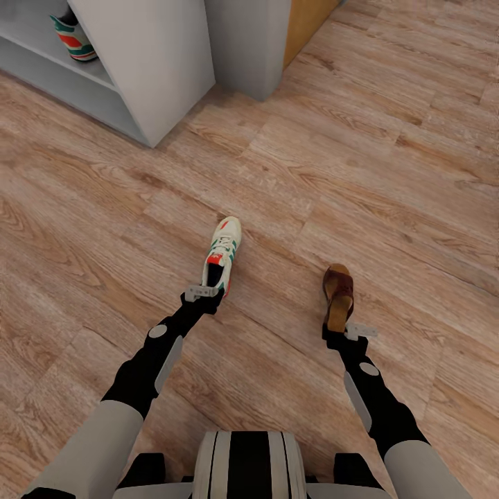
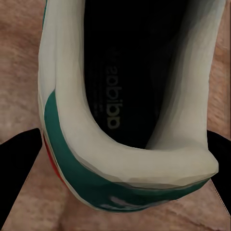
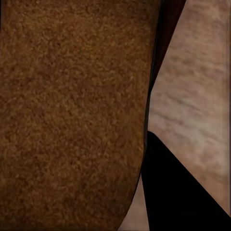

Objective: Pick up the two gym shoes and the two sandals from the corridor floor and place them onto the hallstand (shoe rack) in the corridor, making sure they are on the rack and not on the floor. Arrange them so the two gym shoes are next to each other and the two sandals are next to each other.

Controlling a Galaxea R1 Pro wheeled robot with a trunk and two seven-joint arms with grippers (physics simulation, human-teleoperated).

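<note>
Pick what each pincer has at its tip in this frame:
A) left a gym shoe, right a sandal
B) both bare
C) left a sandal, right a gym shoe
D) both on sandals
A: the left pincer meets the gym shoe's heel, the right pincer the brown sandal's heel.

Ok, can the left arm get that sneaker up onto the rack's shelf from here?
Probably not without driving closer. The left tool is at the gym shoe's heel, but the hallstand, with the other gym shoe on its shelf, stands well beyond the outstretched arm. The bare floor between leaves the way free.
</note>
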